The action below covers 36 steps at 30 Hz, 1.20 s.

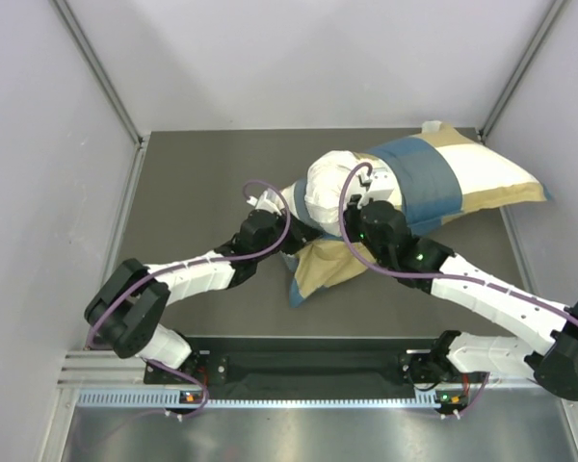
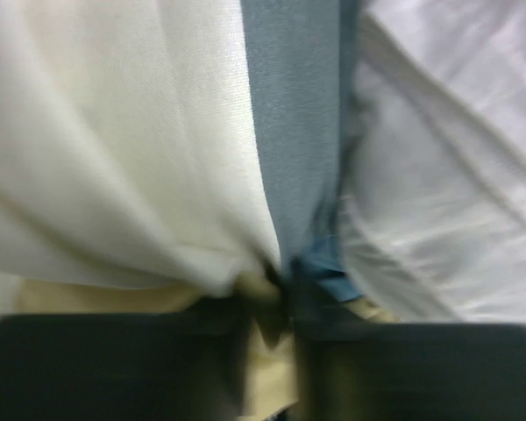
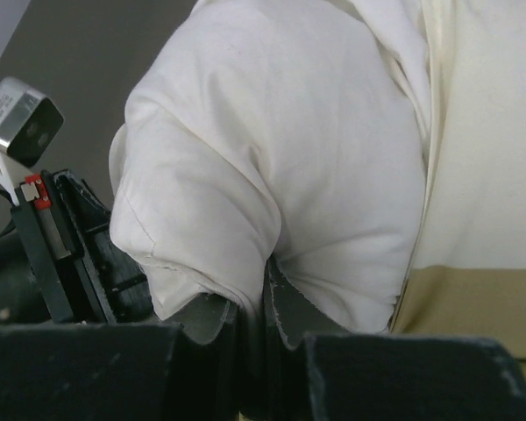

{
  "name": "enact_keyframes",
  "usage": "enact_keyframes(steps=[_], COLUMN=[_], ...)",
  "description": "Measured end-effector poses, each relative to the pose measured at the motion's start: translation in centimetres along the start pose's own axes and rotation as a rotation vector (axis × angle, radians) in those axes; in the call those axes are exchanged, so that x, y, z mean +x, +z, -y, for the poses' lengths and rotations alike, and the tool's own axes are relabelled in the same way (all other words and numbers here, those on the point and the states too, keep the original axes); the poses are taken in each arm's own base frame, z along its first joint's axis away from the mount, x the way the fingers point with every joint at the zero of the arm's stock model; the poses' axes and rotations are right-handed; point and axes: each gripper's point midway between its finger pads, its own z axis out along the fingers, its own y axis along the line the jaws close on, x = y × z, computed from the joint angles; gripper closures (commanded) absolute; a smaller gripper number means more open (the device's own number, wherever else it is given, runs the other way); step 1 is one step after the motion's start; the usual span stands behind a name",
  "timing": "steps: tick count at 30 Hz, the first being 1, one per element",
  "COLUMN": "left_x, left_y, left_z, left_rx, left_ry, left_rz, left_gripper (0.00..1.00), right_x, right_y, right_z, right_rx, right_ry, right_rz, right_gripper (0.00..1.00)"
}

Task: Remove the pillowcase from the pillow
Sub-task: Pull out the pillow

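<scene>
The checked pillowcase (image 1: 443, 183) in blue, tan and cream lies across the table's right half, with a loose tan flap (image 1: 323, 268) near the front. The white pillow (image 1: 329, 185) bulges out of its open left end. My left gripper (image 1: 291, 231) is shut on the pillowcase's blue-edged fabric (image 2: 302, 175), bunched between the jaws in the left wrist view. My right gripper (image 1: 364, 204) is shut on a fold of the pillow (image 3: 272, 175), pinched between its pads (image 3: 294, 311). The two grippers sit close together at the exposed pillow end.
The dark table (image 1: 202, 183) stretches to the left and back. White walls enclose it on three sides. The left wrist and its camera (image 3: 22, 123) show at the left of the right wrist view, close to the pillow.
</scene>
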Motion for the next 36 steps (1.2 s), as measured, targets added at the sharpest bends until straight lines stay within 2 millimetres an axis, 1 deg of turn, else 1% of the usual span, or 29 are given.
enact_keyframes(steps=[3,6,9,11,14,16,18,20,22,27,31,36], left_x=[0.5,0.9,1.3,1.5,1.5,1.3,0.8,0.3,0.2,0.4,0.5,0.8], left_y=[0.1,-0.1,-0.9,-1.9,-4.0,-5.4,-6.7,-7.6,-8.2,-8.8,-8.8,-8.7], left_z=[0.7,0.6,0.2,-0.1,-0.9,-0.8,-0.3,-0.1,-0.3,-1.1,-1.0,-1.0], left_rx=[0.028,0.036,0.053,0.065,0.073,0.092,0.12,0.134,0.136,0.131,0.146,0.164], left_ry=[0.001,0.001,-0.002,-0.004,-0.006,-0.005,0.002,0.014,0.017,0.017,0.017,0.019], left_rz=[-0.011,-0.019,-0.015,-0.005,0.024,0.05,0.086,0.118,0.135,0.147,0.149,0.146], left_gripper=[1.0,1.0,1.0,1.0,1.0,1.0,1.0,1.0,1.0,1.0,1.0,1.0], right_x=[0.9,1.2,1.4,1.5,1.6,1.4,1.4,1.2,1.0,1.1,1.0,0.7], right_y=[-0.5,-0.8,-0.8,-0.4,0.8,1.6,2.2,2.6,2.8,3.0,2.8,2.2], right_z=[0.2,0.5,0.8,1.2,2.1,3.1,4.0,4.4,4.4,4.7,5.8,7.8], right_rx=[-0.002,0.006,0.02,0.034,0.053,0.063,0.051,0.016,-0.026,-0.106,-0.136,-0.156], right_ry=[0.002,0.007,0.001,-0.002,0.007,0.024,0.049,0.076,0.099,0.14,0.178,0.227], right_rz=[-0.013,-0.013,-0.016,-0.025,-0.049,-0.067,-0.093,-0.117,-0.14,-0.19,-0.216,-0.242], right_gripper=[1.0,1.0,1.0,1.0,1.0,1.0,1.0,1.0,1.0,1.0,1.0,1.0])
